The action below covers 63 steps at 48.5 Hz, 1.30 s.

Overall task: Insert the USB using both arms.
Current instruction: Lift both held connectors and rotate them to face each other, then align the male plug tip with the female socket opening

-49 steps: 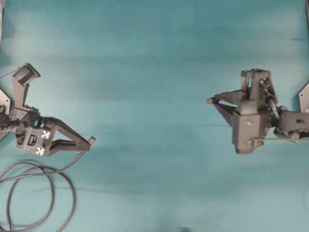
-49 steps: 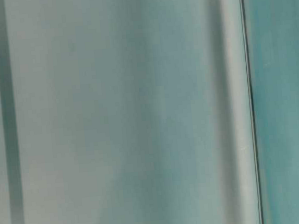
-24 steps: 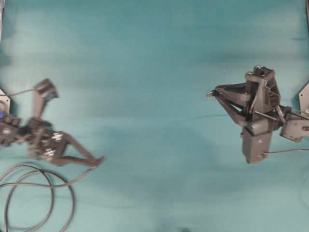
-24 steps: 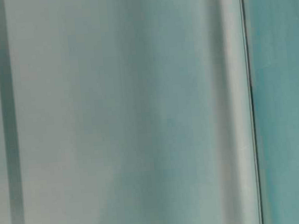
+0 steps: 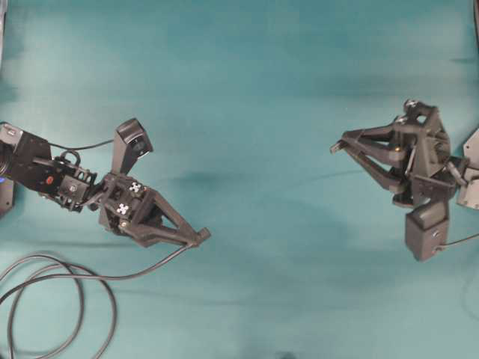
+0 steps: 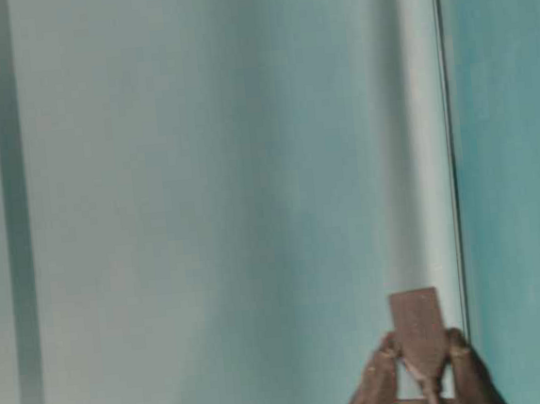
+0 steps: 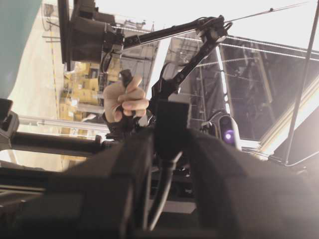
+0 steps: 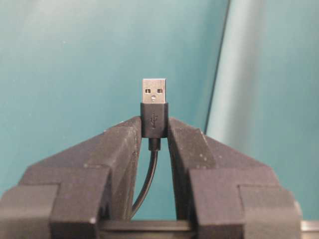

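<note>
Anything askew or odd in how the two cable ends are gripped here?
Nothing stands out. The USB plug sits upright and centred in the right pincer, metal tip clear. The left pincer clamps the other dark connector squarely, its grey cable trailing loosely.

In the overhead view the left end effector sits at the lower left of the frame, its tips pointing right and gripping the end of a cable that trails back and loops on the desk in the bottom left corner. The right end effector sits at the right, tips pointing left, well apart from the other. In the right wrist view the USB stands upright between its fingertips.
</note>
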Tool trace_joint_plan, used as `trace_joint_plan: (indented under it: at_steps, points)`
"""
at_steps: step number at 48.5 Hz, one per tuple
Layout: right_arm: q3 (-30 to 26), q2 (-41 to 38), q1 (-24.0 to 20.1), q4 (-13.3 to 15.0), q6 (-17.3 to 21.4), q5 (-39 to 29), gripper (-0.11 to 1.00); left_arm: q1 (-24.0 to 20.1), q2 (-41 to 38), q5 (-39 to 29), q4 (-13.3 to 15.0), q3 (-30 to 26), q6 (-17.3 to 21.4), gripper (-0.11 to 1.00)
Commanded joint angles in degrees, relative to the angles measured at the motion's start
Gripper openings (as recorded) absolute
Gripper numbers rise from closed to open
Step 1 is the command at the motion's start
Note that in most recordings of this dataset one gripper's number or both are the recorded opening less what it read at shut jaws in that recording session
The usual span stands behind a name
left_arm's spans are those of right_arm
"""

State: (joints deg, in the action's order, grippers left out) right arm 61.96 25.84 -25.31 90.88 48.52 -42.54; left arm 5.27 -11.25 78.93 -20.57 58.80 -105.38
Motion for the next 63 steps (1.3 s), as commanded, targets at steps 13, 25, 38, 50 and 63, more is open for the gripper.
trace_joint_plan:
  at_steps: [13,25,38,50,63]
  points:
    - [-10.02,-10.02,-0.79,0.70,-2.64,0.00,0.21,-2.64,1.93,0.18,-2.37,-2.29,-6.77,0.21]
    - [-12.92,-11.78,-3.16,0.79,-2.46,-1.85,0.21,-5.36,-1.49,1.93,-5.62,-5.01,-7.38,0.21]
    - [-13.89,-11.95,-4.22,0.70,-1.76,-2.55,0.21,-6.94,-4.75,3.34,-6.77,-9.05,-7.47,0.21]
    - [-15.73,-14.50,-4.22,1.05,-1.76,-2.55,0.21,-8.09,-5.01,2.46,-7.03,-10.90,-7.56,0.21]
    - [-16.88,-15.64,-4.22,2.11,-1.76,-2.55,0.21,-7.91,-5.98,2.46,-8.17,-13.27,-9.84,0.21]
